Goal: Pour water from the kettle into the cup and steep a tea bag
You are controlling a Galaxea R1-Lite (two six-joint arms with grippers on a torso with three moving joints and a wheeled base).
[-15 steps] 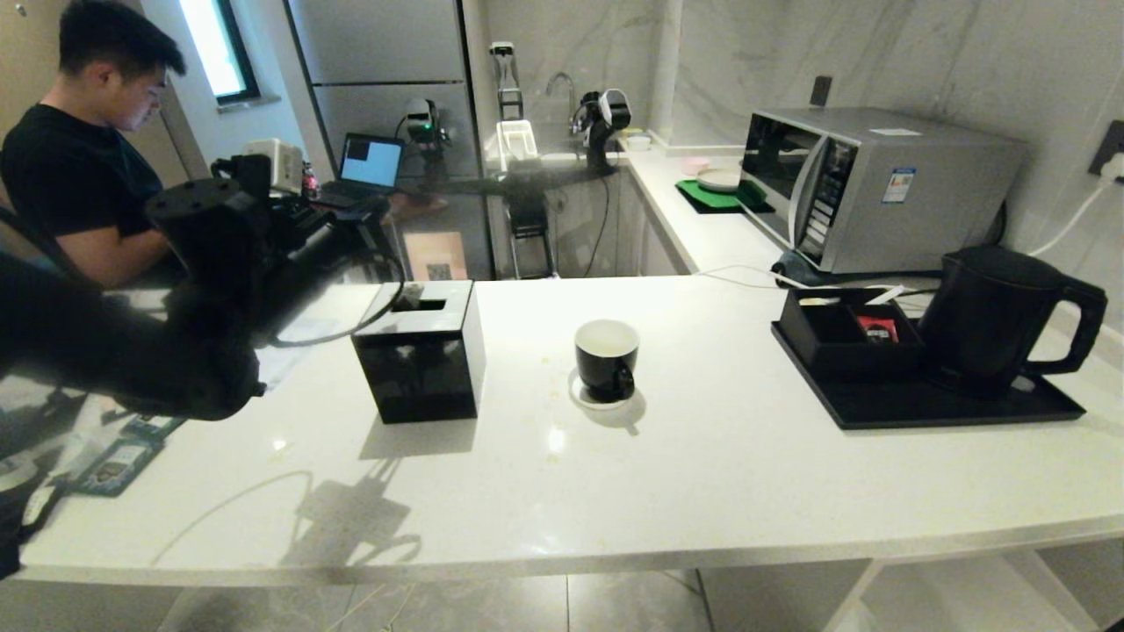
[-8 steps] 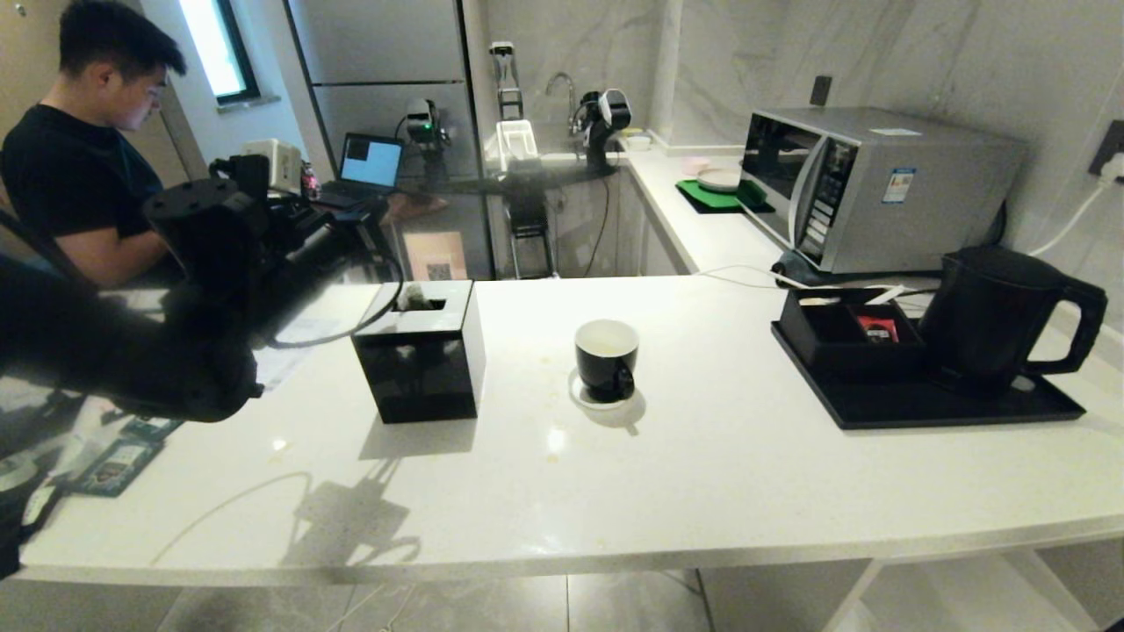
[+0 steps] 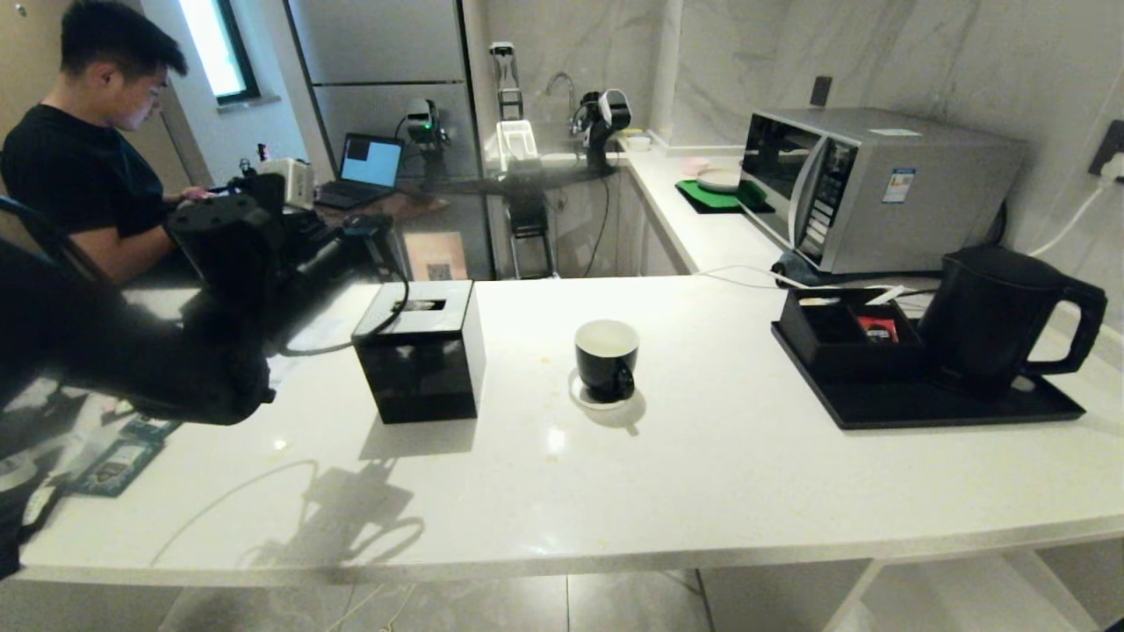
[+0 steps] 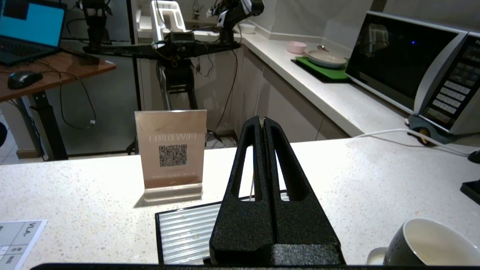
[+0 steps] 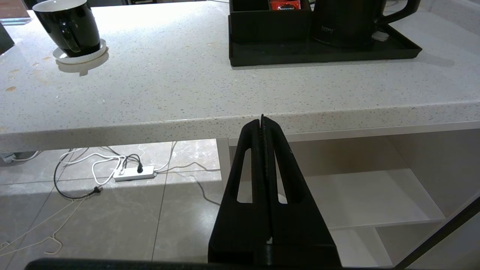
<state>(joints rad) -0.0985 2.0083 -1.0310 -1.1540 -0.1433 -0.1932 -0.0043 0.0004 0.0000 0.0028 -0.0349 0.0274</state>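
One cup (image 3: 607,358) stands on one white coaster (image 3: 580,397). One kettle (image 3: 997,317) sits right of the cup on one black tray (image 3: 922,406), beside one compartment box (image 3: 839,338) holding one red packet (image 3: 876,327). One tissue box (image 3: 423,349) stands left of the cup. One microwave (image 3: 869,184) sits behind the kettle, and one person (image 3: 83,149) far left of the cup.

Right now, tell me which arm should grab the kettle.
Right, probably. The kettle stands on the tray at the counter's right end, handle turned outward. The right gripper, shut, sits below the edge on that side; the left gripper hovers above the tissue box, beyond the cup.
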